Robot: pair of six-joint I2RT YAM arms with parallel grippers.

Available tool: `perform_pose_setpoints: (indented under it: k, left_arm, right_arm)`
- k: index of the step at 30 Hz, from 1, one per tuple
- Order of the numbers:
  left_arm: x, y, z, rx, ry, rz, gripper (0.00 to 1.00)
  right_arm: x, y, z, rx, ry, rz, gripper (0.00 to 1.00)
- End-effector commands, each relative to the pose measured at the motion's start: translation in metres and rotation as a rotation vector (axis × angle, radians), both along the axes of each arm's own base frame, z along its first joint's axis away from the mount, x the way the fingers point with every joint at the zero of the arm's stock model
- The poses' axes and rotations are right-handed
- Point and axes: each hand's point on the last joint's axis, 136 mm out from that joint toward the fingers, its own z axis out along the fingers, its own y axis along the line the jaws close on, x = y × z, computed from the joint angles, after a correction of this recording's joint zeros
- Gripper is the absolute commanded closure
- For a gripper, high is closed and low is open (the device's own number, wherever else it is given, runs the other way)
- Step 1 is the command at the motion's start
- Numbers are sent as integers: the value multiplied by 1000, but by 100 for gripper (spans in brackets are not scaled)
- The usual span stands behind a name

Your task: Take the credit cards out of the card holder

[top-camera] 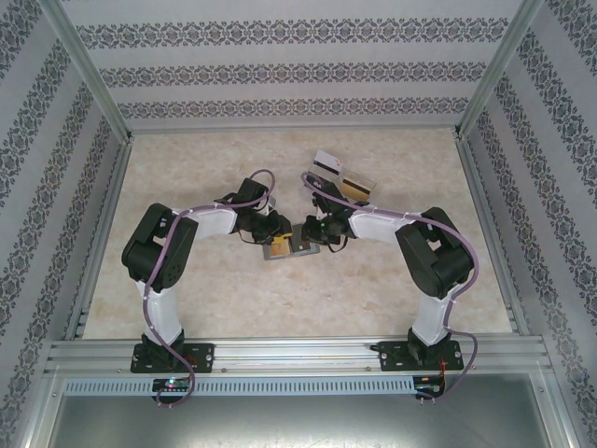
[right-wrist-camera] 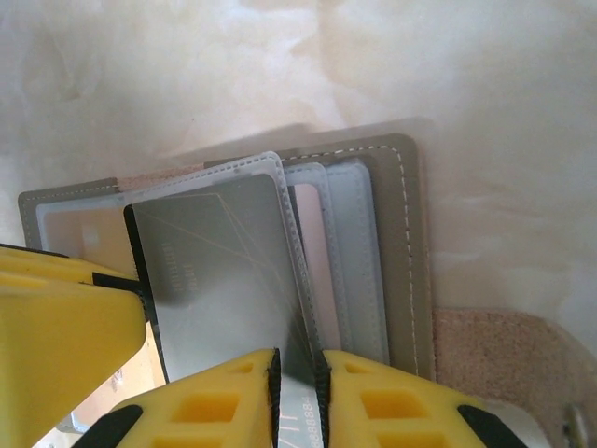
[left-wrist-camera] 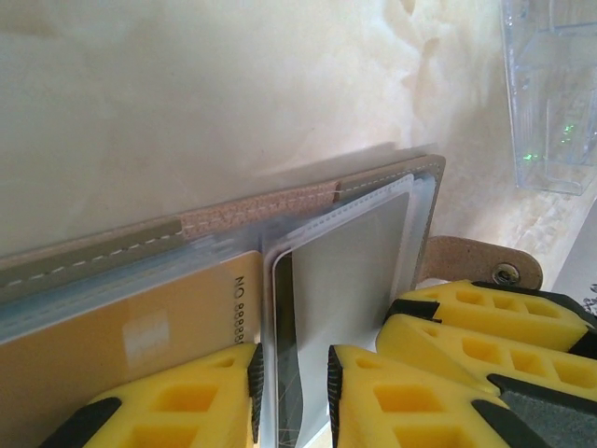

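Observation:
The card holder [top-camera: 280, 248] lies open mid-table, a grey stitched wallet [right-wrist-camera: 401, 233] with clear sleeves fanned out. A gold credit card [left-wrist-camera: 112, 327] sits in one sleeve. A silver-grey credit card [right-wrist-camera: 215, 271] sits inside an upper sleeve. My right gripper [right-wrist-camera: 297, 397] is part open at that card's near edge, and its fingers [left-wrist-camera: 466, 317] show in the left wrist view. My left gripper [left-wrist-camera: 292, 397] closes on the clear sleeve leaf [left-wrist-camera: 354, 261] with the card's dark edge [left-wrist-camera: 284, 317] between its pads. Both grippers, left [top-camera: 270, 233] and right [top-camera: 312, 233], meet over the wallet.
A clear plastic tray [top-camera: 345, 177] with cards in it stands behind the right arm, and its corner [left-wrist-camera: 550, 93] shows in the left wrist view. The wallet's tan strap with a snap [left-wrist-camera: 476, 261] sticks out beside my fingers. Patterned walls surround the marble tabletop [top-camera: 187, 299].

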Motion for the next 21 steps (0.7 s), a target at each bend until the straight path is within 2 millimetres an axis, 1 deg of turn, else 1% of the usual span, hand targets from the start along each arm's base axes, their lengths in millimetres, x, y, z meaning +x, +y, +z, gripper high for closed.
perform_pose_setpoints:
  k: [1,8,12,17,21]
  left_arm:
    - [-1,0,-10,34,15,-19,72]
    - [0,-4,-8,13,11,-36,72]
    - [1,-8,-3,-13,-5,-47,73]
    - [5,-16,9,-71,-42,-59,73]
    - [4,-10,12,-31,-41,-42,76]
  right_arm:
    - [-10,-2,-17,24,72,-7,78]
    - [-12,1,-15,53,84,-6,78]
    - [-13,0,-15,55,87,-8,78]
    - [-13,-1,-14,55,86,-13,79]
    - [-13,-4,-6,60,66,-27,82]
